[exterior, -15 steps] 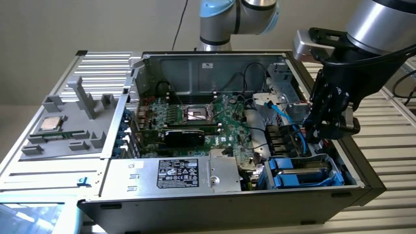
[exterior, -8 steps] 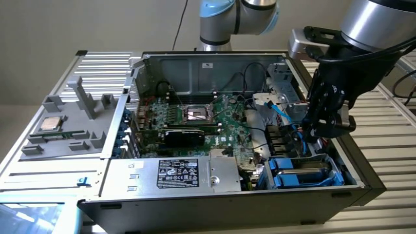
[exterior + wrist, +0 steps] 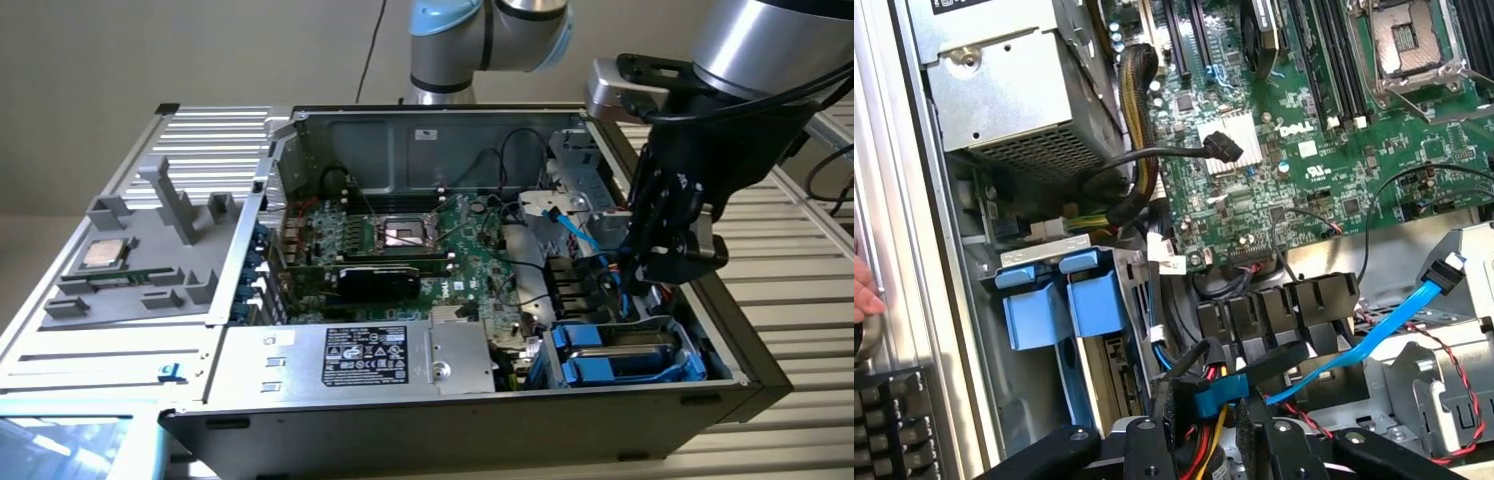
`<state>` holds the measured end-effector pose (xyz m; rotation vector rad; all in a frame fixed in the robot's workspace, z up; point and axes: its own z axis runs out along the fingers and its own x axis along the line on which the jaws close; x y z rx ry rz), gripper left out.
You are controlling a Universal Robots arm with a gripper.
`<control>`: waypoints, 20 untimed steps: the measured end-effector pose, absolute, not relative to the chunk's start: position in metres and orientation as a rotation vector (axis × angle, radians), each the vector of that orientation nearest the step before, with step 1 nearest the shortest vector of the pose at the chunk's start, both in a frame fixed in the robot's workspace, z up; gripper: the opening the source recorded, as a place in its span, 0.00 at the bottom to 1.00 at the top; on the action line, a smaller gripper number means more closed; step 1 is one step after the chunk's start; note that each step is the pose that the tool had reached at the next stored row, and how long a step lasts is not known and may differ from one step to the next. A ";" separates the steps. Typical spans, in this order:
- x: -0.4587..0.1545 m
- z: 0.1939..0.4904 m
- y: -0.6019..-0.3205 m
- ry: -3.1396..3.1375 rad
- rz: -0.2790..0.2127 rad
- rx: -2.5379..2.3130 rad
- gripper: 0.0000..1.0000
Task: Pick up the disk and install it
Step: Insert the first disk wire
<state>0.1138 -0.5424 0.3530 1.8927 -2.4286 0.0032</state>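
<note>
Exterior view: open computer case [image 3: 441,425] at frame centre.
Motherboard [image 3: 441,240] mid-case, power supply box [image 3: 360,358] lower centre, drive bay [image 3: 621,355] lower right below the gripper [image 3: 667,265], parts tray [image 3: 200,290] left.

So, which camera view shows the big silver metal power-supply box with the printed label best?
The exterior view: the big silver metal power-supply box shows its whole top face there, with the printed label. The wrist view gives part of it: a plain metal face and a perforated grille side, with little label.

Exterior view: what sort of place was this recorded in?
Most likely a robotics lab bench set up for computer assembly: an opened desktop computer case with its motherboard exposed, a robot arm over it, and a grey fixture tray on a slatted metal table.
</note>
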 end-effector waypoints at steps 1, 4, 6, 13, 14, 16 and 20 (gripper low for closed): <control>0.114 0.353 -0.542 -2.429 0.003 1.893 0.36; 0.113 0.353 -0.541 -2.428 0.007 1.892 0.36; 0.113 0.354 -0.539 -2.427 0.012 1.891 0.36; 0.113 0.355 -0.538 -2.417 0.064 1.881 0.36; 0.113 0.355 -0.538 -2.416 0.068 1.880 0.36; 0.113 0.355 -0.538 -2.416 0.070 1.880 0.36; 0.113 0.354 -0.538 -2.447 0.068 1.838 0.36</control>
